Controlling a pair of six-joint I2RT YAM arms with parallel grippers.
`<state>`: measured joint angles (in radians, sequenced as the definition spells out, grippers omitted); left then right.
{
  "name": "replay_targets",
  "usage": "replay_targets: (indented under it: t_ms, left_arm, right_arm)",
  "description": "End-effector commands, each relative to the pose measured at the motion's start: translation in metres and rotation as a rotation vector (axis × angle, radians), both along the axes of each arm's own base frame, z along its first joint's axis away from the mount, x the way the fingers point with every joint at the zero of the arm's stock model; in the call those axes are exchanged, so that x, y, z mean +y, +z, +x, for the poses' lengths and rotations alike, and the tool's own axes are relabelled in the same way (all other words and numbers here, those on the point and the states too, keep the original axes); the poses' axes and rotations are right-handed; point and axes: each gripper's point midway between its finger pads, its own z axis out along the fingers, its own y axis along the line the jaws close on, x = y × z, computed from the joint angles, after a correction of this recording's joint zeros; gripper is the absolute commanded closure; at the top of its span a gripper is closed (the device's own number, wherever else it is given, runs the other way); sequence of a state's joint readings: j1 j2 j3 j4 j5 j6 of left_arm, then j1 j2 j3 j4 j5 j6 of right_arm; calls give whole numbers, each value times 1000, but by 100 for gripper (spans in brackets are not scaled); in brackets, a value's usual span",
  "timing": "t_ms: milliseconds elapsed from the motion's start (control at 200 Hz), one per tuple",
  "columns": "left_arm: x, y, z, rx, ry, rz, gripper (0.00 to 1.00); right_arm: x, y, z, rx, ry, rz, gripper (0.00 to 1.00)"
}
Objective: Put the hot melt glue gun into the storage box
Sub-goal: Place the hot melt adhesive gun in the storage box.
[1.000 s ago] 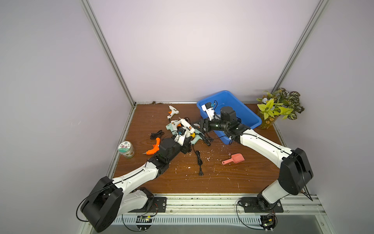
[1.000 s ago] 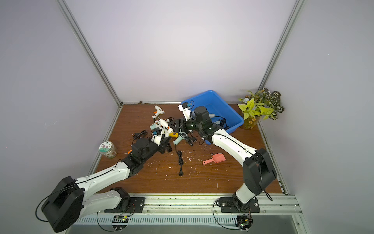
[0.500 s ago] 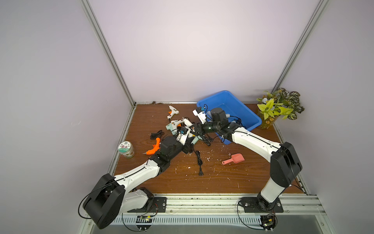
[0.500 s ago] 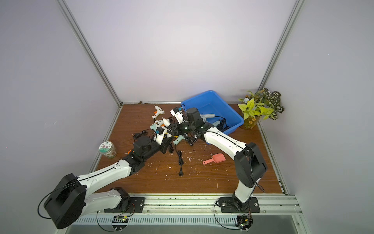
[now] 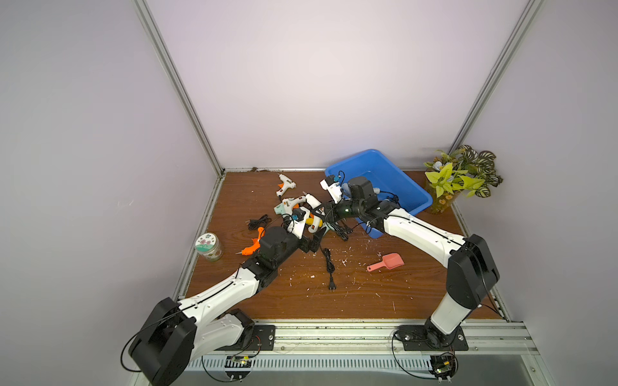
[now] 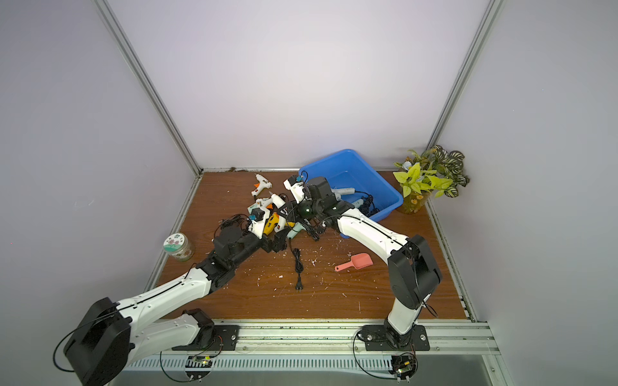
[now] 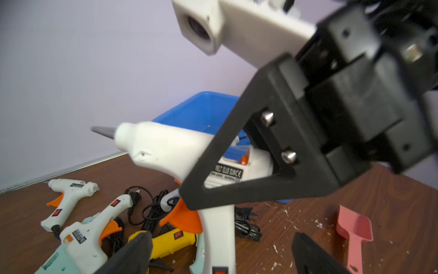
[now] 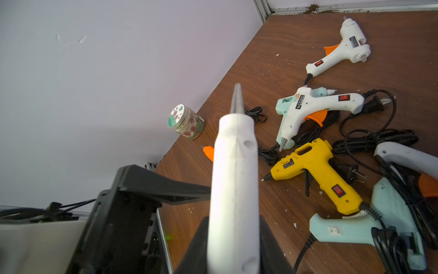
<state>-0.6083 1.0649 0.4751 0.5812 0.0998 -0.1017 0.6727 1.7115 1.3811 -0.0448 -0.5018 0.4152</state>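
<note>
Clamped shut with the right gripper across the barrel of the white hot melt glue gun, grey nozzle pointing straight out past the fingertips. Held up above the wooden table, handle hanging down between the fingers of the left gripper, spread wide and clear of it on both sides. Just behind the right gripper's wrist, beside the forearm: the blue storage box, with a pale gun and a coil of black cord lying inside. Below and ahead of both grippers, a heap of guns and cords: a yellow glue gun nearest the right fingertips, a mint-and-white pair beyond it, a lone white gun farthest out. Out beyond the nozzle, against the wall, a flowered jar. Back on the base side of the right gripper, well apart from both, a pink scoop.
</note>
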Motion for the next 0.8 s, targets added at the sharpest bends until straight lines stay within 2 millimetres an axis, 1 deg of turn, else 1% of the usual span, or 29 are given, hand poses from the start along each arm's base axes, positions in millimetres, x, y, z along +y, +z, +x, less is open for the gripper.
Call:
replay_targets:
  t_ms: [0, 95, 200, 310, 415, 475, 540, 631, 716, 796]
  left_arm:
    - [9, 33, -15, -84, 5, -118, 0]
    - [27, 46, -24, -126, 50, -192, 0]
    - [44, 56, -32, -149, 109, -236, 0]
    - [59, 58, -35, -160, 167, -249, 0]
    - [69, 54, -33, -151, 221, -243, 0]
    - [71, 49, -31, -137, 241, -229, 0]
    - [73, 44, -27, -118, 263, -215, 1]
    - [75, 35, -21, -87, 298, -196, 0]
    - [79, 25, -13, -44, 348, -179, 0]
    - [89, 16, -4, 5, 432, -152, 0]
  right_arm:
    - [-15, 74, 10, -148, -38, 92, 100]
    - [-29, 99, 22, -191, -86, 114, 100]
    - [-55, 125, 43, -233, -176, 141, 100]
    - [-94, 148, 71, -256, -300, 192, 100]
    - [-131, 170, 90, -296, -384, 266, 100]
    - [-151, 181, 100, -329, -433, 304, 100]
    - [-174, 187, 112, -362, -507, 332, 100]
    - [-203, 187, 127, -386, -595, 387, 100]
    - [-226, 180, 140, -397, -663, 433, 100]
    - [-238, 169, 155, -390, -697, 439, 100]
